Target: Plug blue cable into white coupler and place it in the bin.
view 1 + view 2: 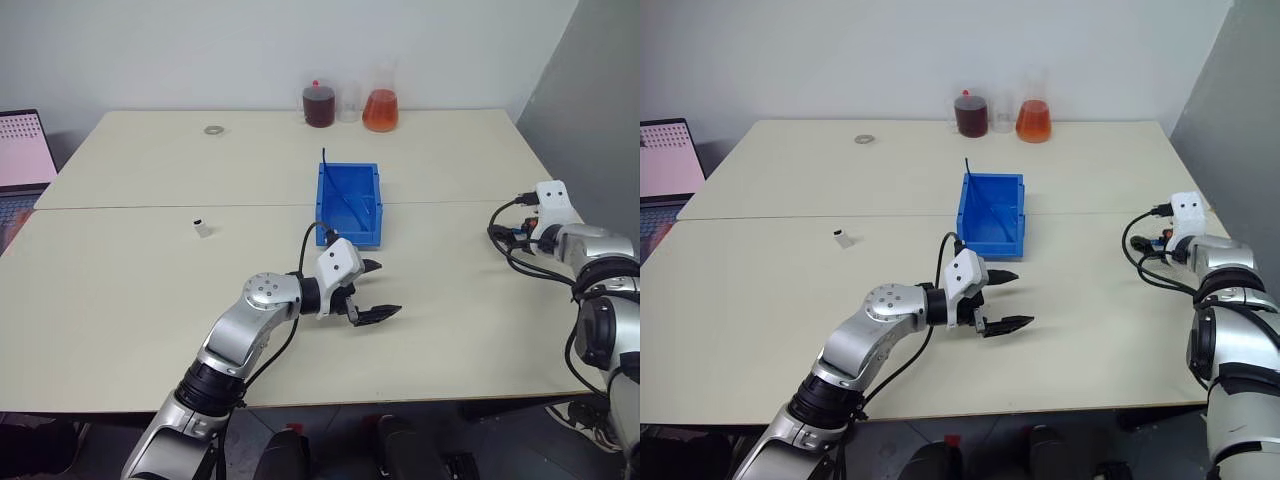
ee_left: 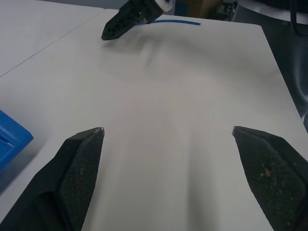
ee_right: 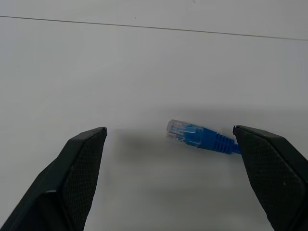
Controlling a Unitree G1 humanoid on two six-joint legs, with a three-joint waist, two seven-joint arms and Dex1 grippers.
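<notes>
Right wrist view: blue cable [image 3: 202, 136] plug between spread end effector [image 3: 169, 139] fingers — untouched.

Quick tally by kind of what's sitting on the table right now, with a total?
Glass flasks with liquid: 2, dark red and orange
Empty clear beaker: 1
Blue bin: 1
White coupler: 1
Blue cable, plug end at the right hand: 1
Grey ring: 1
Laptop at the table's left edge: 1
Total: 8
</notes>
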